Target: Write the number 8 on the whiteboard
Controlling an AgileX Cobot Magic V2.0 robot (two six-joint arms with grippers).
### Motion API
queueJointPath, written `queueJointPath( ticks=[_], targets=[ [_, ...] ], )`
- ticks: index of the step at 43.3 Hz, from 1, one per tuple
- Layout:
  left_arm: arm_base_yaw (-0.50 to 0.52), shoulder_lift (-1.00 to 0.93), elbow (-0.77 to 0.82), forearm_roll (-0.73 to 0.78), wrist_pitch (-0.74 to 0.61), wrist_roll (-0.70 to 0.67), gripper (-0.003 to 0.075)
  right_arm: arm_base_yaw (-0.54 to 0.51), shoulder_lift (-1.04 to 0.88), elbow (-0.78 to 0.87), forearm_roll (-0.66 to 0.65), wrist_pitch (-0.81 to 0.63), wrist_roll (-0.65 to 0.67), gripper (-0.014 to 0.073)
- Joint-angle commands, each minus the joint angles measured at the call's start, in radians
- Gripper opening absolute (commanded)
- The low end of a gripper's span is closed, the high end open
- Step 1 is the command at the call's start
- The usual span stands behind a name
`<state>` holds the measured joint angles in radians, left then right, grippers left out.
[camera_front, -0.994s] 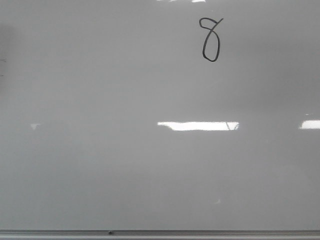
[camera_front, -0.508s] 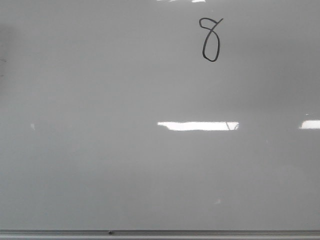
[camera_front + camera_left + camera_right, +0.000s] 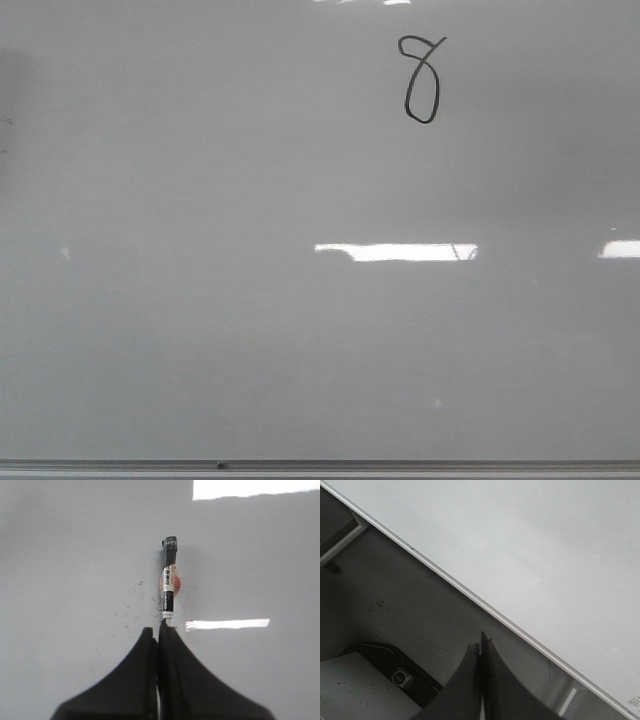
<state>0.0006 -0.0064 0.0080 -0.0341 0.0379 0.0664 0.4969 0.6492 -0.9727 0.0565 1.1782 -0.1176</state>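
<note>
The whiteboard fills the front view. The number 8, a thin black figure, stands near its top, right of centre. Neither gripper shows in that view. In the left wrist view my left gripper is shut, with no gap between its fingers. A black and white marker lies on the board just beyond the fingertips, its white end meeting one tip. My right gripper is shut on nothing and hangs off the board's edge, over a dark surface.
A grey metal rail runs along the board's bottom edge. Small black specks dot the board around the marker, and a reddish spot sits beside it. A black device with a round knob lies below the right gripper.
The figure and the board look the same. A faint shadow and a small glare spot at the left edge have faded a little.
</note>
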Motion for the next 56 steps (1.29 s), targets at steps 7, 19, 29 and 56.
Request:
queueJointPath(
  ticks=[7, 19, 29, 56],
  targets=[
    [0.001, -0.013, 0.012, -0.010, -0.090, -0.002, -0.0021, -0.001, -0.007, -0.025, -0.005, -0.065, -0.001, -0.0108],
    [0.001, -0.012, 0.012, -0.010, -0.090, -0.002, -0.0020, -0.214, -0.206, 0.156, -0.037, -0.264, -0.015, -0.0108],
    [0.001, -0.012, 0.012, -0.010, -0.090, -0.002, -0.0021, -0.415, -0.434, 0.407, -0.037, -0.504, -0.015, -0.0108],
    [0.001, -0.012, 0.012, -0.010, -0.090, -0.002, -0.0021, -0.482, -0.678, 0.970, -0.037, -1.178, -0.015, -0.0108]
  ],
)
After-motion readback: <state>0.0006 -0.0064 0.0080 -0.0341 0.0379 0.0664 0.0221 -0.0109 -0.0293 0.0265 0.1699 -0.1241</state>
